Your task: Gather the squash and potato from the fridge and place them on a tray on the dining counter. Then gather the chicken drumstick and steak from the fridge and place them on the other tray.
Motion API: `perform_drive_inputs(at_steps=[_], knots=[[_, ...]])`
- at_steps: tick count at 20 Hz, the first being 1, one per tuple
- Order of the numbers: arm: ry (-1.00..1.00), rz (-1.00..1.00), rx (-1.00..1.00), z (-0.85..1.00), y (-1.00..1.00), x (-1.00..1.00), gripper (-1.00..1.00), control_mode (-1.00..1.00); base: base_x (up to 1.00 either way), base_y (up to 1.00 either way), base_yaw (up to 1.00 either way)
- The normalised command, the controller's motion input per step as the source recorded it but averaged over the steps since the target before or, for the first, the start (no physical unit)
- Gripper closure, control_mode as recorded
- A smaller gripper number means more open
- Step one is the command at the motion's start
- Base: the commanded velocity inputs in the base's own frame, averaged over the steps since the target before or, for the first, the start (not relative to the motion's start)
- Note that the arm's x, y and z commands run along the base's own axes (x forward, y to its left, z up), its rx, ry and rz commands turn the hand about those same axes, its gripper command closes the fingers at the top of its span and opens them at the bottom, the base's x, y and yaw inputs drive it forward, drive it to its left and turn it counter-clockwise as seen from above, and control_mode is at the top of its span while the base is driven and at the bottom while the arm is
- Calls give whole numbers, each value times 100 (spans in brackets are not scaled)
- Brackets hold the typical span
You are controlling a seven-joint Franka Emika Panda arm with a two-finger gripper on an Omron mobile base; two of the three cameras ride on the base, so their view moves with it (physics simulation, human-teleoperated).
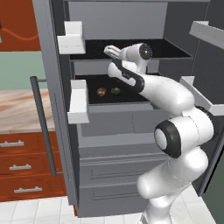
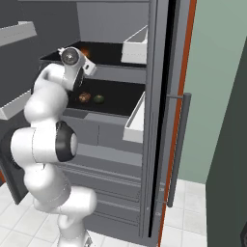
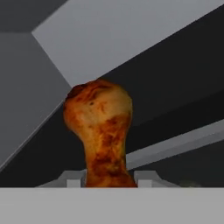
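The fridge (image 1: 118, 131) (image 2: 116, 140) stands open with my arm reaching onto its upper black shelf. My gripper (image 3: 109, 178) (image 1: 110, 50) is shut on the narrow end of the chicken drumstick (image 3: 99, 127), an orange-brown glazed piece whose fat end points away from the hand. An orange patch of the drumstick (image 2: 84, 49) peeks out past the hand. On the shelf below lie the brown potato (image 1: 101, 91) (image 2: 84, 97) and, to its right, the dark green squash (image 1: 115, 91) (image 2: 99, 99), close together. The steak, the trays and the dining counter are out of view.
White door bins (image 1: 78, 103) (image 2: 136, 120) hang on both open doors beside the shelves. A long bar handle (image 1: 43, 127) (image 2: 174, 149) runs down each door's edge. Grey drawers (image 1: 113, 175) fill the fridge's lower part. Red-brown cabinet drawers (image 1: 22, 168) stand to the left.
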Motion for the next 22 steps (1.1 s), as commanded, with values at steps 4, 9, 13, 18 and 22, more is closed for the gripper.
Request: perform_drive_inputs(at_steps=[4,9,13,18,22], knots=[[1,5,8,68,29,-52,100,-100,0,0,0],[15,9,1,83,12,-85,100,-100,0,0,0],[21,2,0,37,0,-100,100,-100,0,0,0],[33,-3,0,-26,-13,-100,100,-100,0,0,0],[7,-21,1,-64,-42,-100,100,-100,0,0,0]])
